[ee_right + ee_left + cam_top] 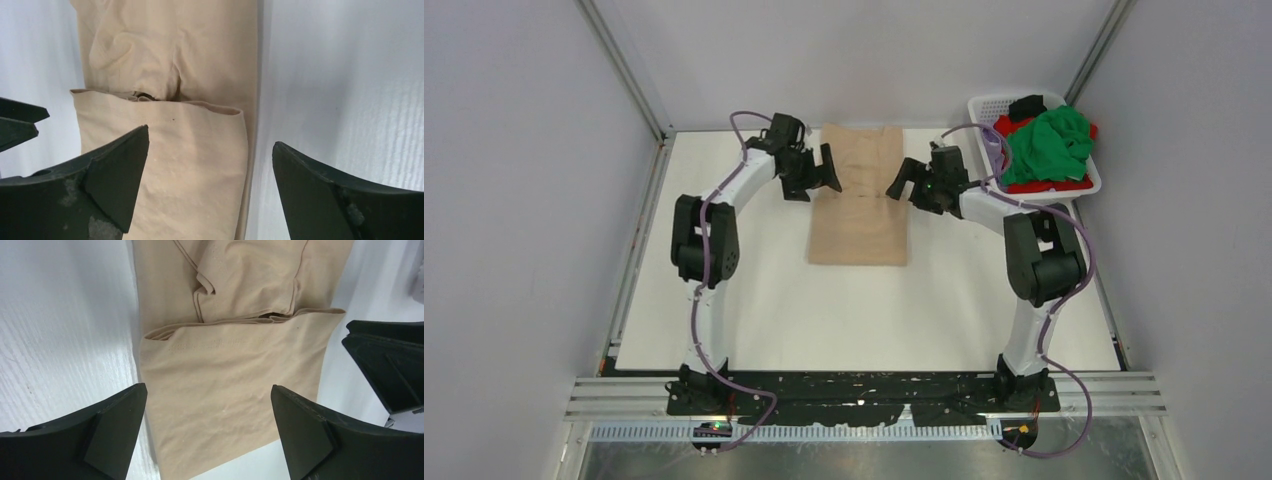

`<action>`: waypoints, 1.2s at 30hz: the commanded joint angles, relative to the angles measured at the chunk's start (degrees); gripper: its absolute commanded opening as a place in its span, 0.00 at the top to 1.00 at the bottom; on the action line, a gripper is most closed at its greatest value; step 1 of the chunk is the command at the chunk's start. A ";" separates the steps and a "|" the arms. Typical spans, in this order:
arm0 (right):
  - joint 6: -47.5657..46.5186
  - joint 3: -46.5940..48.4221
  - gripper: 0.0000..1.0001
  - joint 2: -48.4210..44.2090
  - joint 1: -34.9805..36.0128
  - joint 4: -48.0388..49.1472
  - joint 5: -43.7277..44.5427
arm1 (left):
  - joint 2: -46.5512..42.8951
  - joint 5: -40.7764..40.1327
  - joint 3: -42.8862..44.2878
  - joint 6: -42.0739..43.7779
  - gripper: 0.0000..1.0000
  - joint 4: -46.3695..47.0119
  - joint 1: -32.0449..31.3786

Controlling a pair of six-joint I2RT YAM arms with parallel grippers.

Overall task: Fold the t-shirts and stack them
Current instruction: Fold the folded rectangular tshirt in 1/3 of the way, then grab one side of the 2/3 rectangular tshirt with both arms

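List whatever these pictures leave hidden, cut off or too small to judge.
- Top view: red shirt mostly buried under the green shirt; its fold unknown.
- Top view: black item in the basket, too small to identify.
- Both wrist views: beige shirt cut off by frame edges and the jaws; full outline unseen.

Bright, even light casts faint shadows; wrist views look softer.

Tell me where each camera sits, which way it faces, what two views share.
Top external: above and behind the bases, looking down on table, beige t-shirt, basket, left gripper, right gripper.
Left wrist: on that wrist, looking down at the shirt between its open fingers.
Right wrist: likewise, open fingers above the shirt.
Shared: both wrist views show the shirt's folded edge.
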 commanded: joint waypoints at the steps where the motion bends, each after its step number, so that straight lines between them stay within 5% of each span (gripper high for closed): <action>1: -0.60 0.82 0.03 -6.30 -0.75 2.84 2.53 | -7.50 1.59 -2.50 2.20 0.00 -0.33 0.34; 12: -0.19 -21.59 0.05 -23.03 1.65 0.21 -1.09 | -31.41 2.11 -37.70 -0.72 0.00 7.92 0.25; 19: 4.70 -28.84 0.01 -25.19 3.44 1.88 -2.64 | -28.86 4.83 -43.62 -4.77 0.01 12.63 0.25; 27: 7.24 -29.81 0.15 -22.69 4.15 4.15 -3.66 | -22.12 7.50 -42.71 -8.36 0.30 15.42 0.25; 36: 7.76 -30.45 0.20 -21.23 4.25 4.94 -4.53 | -18.54 6.65 -41.70 -9.01 0.59 14.82 0.25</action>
